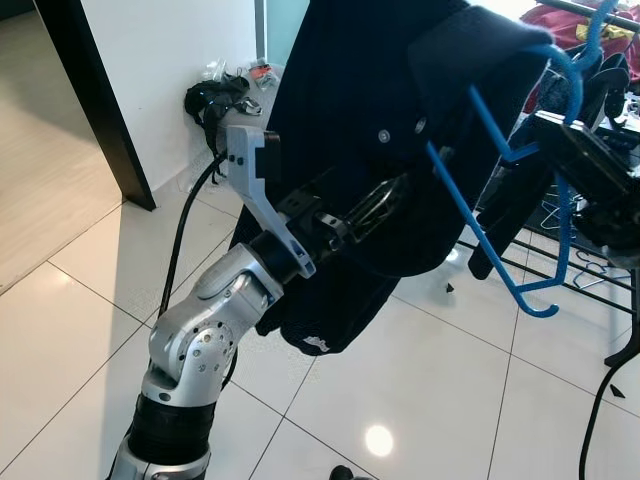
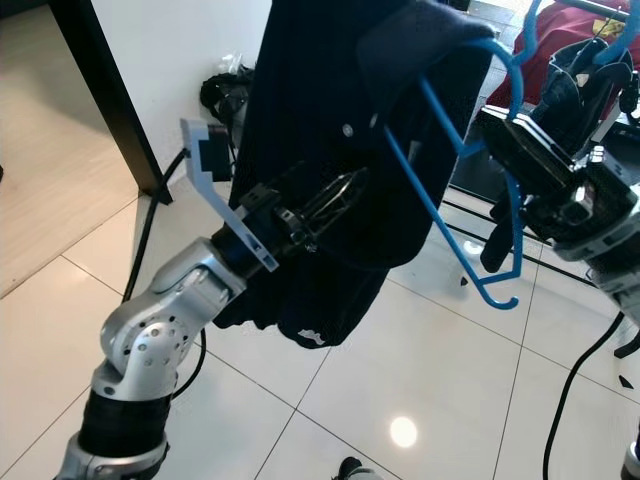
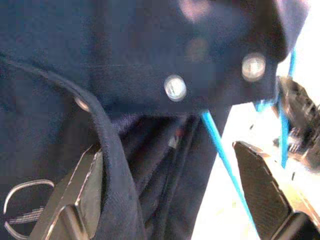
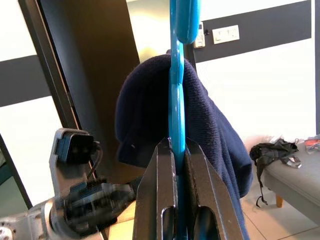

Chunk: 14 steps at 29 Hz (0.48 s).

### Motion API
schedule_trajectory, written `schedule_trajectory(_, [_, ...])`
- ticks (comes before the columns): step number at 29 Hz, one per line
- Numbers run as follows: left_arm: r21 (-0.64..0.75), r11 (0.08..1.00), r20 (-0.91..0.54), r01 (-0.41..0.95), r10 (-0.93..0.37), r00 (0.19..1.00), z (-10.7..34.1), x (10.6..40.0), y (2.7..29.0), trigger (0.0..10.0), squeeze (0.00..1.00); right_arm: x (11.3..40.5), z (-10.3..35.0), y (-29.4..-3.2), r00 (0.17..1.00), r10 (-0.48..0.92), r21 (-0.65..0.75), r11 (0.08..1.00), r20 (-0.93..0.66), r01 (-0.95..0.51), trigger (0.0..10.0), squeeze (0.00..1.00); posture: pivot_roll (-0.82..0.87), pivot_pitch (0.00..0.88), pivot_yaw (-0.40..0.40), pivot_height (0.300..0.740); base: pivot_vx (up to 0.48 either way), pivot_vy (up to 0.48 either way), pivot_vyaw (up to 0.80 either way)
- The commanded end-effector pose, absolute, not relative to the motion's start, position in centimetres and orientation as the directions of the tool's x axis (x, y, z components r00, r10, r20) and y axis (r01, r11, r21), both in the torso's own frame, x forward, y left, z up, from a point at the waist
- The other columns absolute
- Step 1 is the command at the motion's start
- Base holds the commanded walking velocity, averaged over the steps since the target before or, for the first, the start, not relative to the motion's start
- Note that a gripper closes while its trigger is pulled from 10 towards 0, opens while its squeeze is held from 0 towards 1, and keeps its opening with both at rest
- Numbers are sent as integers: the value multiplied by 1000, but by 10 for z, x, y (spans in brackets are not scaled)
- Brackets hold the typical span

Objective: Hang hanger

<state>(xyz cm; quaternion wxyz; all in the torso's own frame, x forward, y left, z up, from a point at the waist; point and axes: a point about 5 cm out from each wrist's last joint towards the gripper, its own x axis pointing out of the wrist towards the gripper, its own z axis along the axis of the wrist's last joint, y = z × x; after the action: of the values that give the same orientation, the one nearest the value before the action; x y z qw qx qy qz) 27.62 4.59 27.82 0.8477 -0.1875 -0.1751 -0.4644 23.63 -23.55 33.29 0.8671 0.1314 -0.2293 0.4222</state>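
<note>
Left gripper (image 1: 375,205) buried in dark garment (image 1: 370,130) on blue hanger (image 1: 520,190), above tiled floor (image 1: 430,390).

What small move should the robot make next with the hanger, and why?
Probably lift the blue hanger toward the rack rail: the right end effector is shut on it, its hook sits just below the rail, and the left end effector is open at the navy garment.

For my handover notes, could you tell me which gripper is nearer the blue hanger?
Right: the right gripper is clamped on the blue hanger, while the left gripper is open against the dark garment beside it.
</note>
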Motion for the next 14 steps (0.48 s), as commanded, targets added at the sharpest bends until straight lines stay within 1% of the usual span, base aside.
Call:
schedule_trajectory(1, [-77, 547, 397, 833, -750, 529, 267, 276, 38, 10000, 0, 232, 340, -233, 500, 670, -12, 605, 548, -796, 10000, 0, -74, 187, -39, 740, 0, 0, 0])
schedule_trajectory(2, [-77, 547, 397, 833, -750, 529, 267, 276, 38, 10000, 0, 232, 340, -233, 500, 670, -12, 605, 548, -796, 10000, 0, -74, 187, -39, 740, 0, 0, 0])
schedule_trajectory(3, [-29, 589, 358, 808, -748, 558, 262, 279, 36, 10000, 0, 231, 341, -232, 498, 670, -14, 604, 550, -797, 10000, 0, -74, 187, -39, 740, 0, 0, 0])
schedule_trajectory(4, [-29, 589, 358, 808, -748, 558, 262, 279, 36, 10000, 0, 231, 341, -232, 498, 670, -14, 604, 550, -797, 10000, 0, -74, 187, -39, 740, 0, 0, 0])
schedule_trajectory(5, [26, 612, 326, 791, -753, 572, 258, 281, 34, 10000, 0, 231, 342, -232, 496, 670, -15, 603, 552, -798, 10000, 0, -74, 187, -39, 740, 0, 0, 0])
schedule_trajectory(6, [50, 630, 303, 775, -749, 589, 255, 282, 32, 10000, 0, 230, 343, -231, 494, 670, -18, 603, 554, -798, 10000, 0, -79, 186, -37, 740, 0, 0, 0])
schedule_trajectory(7, [50, 630, 303, 775, -749, 589, 255, 282, 32, 10000, 0, 230, 343, -231, 494, 670, -18, 603, 554, -798, 10000, 0, -79, 186, -37, 740, 0, 0, 0])
schedule_trajectory(9, [97, 689, 272, 719, -713, 646, 250, 289, 31, 10000, 0, 229, 345, -230, 488, 672, -25, 601, 558, -799, 10000, 0, -80, 184, -36, 740, 0, 0, 0])
schedule_trajectory(10, [97, 689, 272, 719, -713, 646, 250, 289, 31, 10000, 0, 229, 345, -230, 488, 672, -25, 601, 558, -799, 10000, 0, -80, 184, -36, 740, 0, 0, 0])
schedule_trajectory(11, [112, 710, 261, 695, -696, 669, 249, 291, 32, 10000, 0, 229, 346, -230, 486, 672, -28, 601, 559, -799, 10000, 0, -80, 184, -36, 740, 0, 0, 0])
schedule_trajectory(13, [112, 710, 261, 695, -696, 669, 249, 291, 32, 10000, 0, 229, 346, -230, 486, 672, -28, 601, 559, -799, 10000, 0, -80, 184, -36, 740, 0, 0, 0])
schedule_trajectory(14, [148, 746, 245, 650, -664, 707, 246, 296, 32, 10000, 0, 229, 346, -229, 482, 672, -31, 599, 562, -800, 10000, 0, -81, 182, -35, 740, 0, 0, 0])
